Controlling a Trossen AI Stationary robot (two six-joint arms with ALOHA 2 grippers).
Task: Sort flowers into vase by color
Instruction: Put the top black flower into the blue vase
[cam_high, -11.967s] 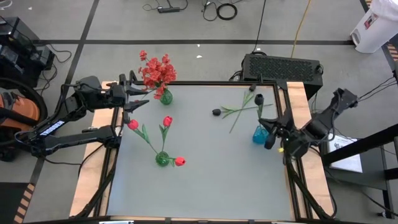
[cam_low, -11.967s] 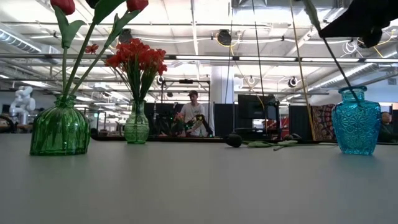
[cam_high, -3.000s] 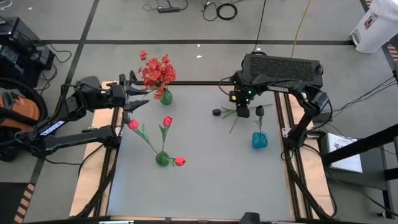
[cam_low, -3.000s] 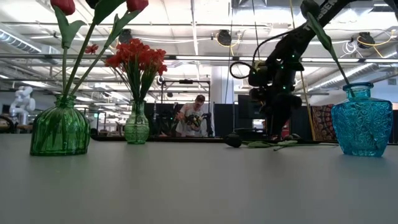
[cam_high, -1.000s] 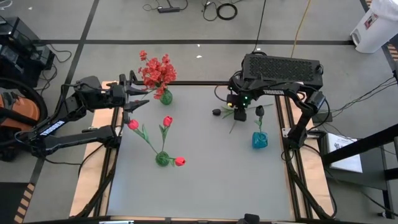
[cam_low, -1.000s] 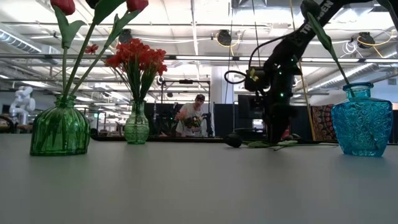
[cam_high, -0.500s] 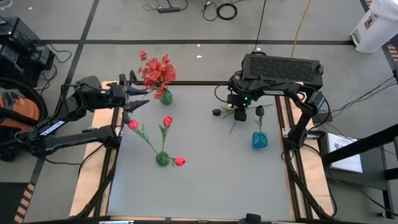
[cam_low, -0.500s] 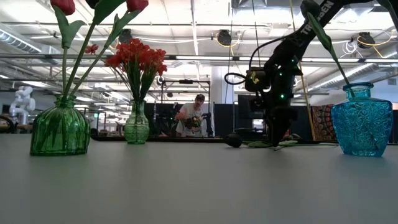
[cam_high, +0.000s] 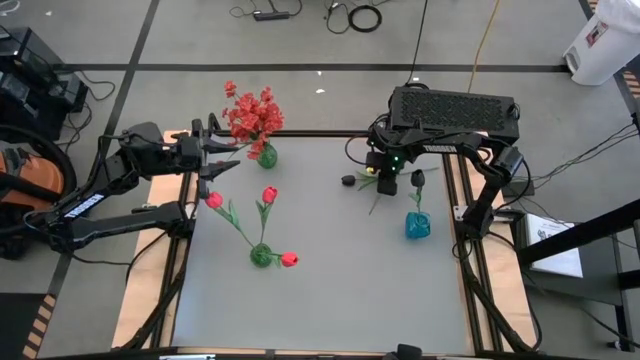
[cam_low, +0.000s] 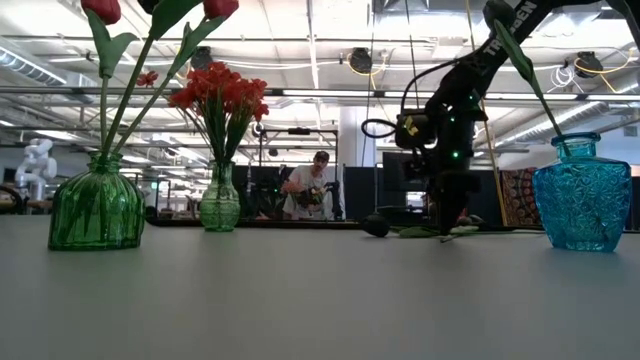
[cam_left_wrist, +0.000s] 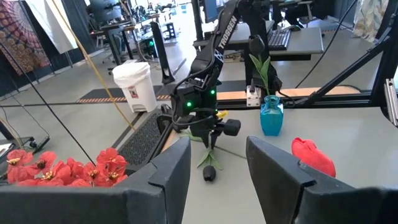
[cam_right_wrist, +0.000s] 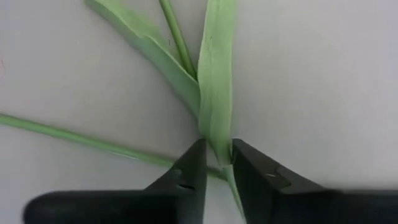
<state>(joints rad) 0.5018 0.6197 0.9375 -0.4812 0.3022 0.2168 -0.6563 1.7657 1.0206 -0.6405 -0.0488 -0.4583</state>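
While our right end effector (cam_right_wrist: 214, 163) pinches down on a loose flower, we still have two black blooms left to sort.

Nearest us in the low view stands the green vase (cam_low: 96, 208) with red tulips (cam_high: 268, 194); behind it a second green vase (cam_low: 219, 205) holds the red spray (cam_high: 251, 113). Farther across the desk (cam_high: 320, 290), near the blue vase (cam_high: 417, 223), the loose flower (cam_high: 372, 181) lies flat, its fingers (cam_right_wrist: 186, 175) drawn narrow around the stem at the leaf base. We judge it light, limp and slippery, so that low stem hold suits it; the bloom would crush. Our left end effector (cam_left_wrist: 216, 163) waits partly open by the far-left edge.
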